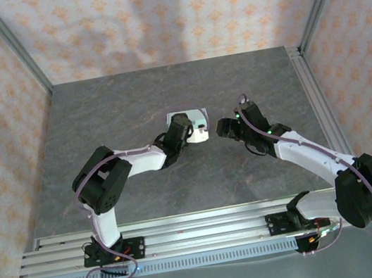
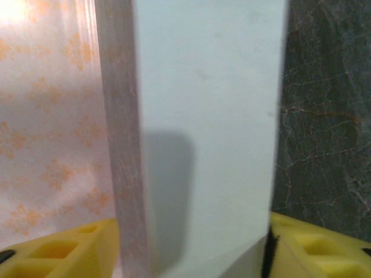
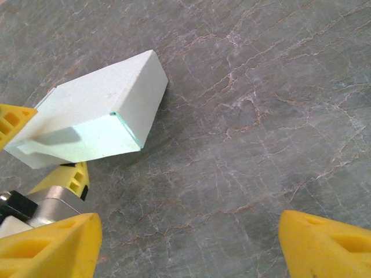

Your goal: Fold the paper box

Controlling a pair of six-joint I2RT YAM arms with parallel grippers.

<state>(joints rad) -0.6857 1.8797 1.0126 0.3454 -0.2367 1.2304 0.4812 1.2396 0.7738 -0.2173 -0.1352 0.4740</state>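
The paper box (image 1: 195, 118) is a pale mint-green closed block at the table's middle. In the left wrist view the paper box (image 2: 208, 116) runs up between the yellow fingers (image 2: 58, 252) of my left gripper (image 2: 194, 255), which is opening around it. The right wrist view has the paper box (image 3: 98, 110) lying flat on the table, with the left gripper's yellow fingertips (image 3: 11, 124) on either side of it. My right gripper (image 3: 188, 249) stands open just right of the box over bare table, nothing between its fingers. From above, the right gripper (image 1: 224, 129) faces the left gripper (image 1: 185, 126).
The grey marbled table (image 1: 129, 98) has free room all round the box. Patterned walls (image 1: 151, 16) close the back and sides. An aluminium rail (image 1: 202, 232) carries both arm bases at the near edge.
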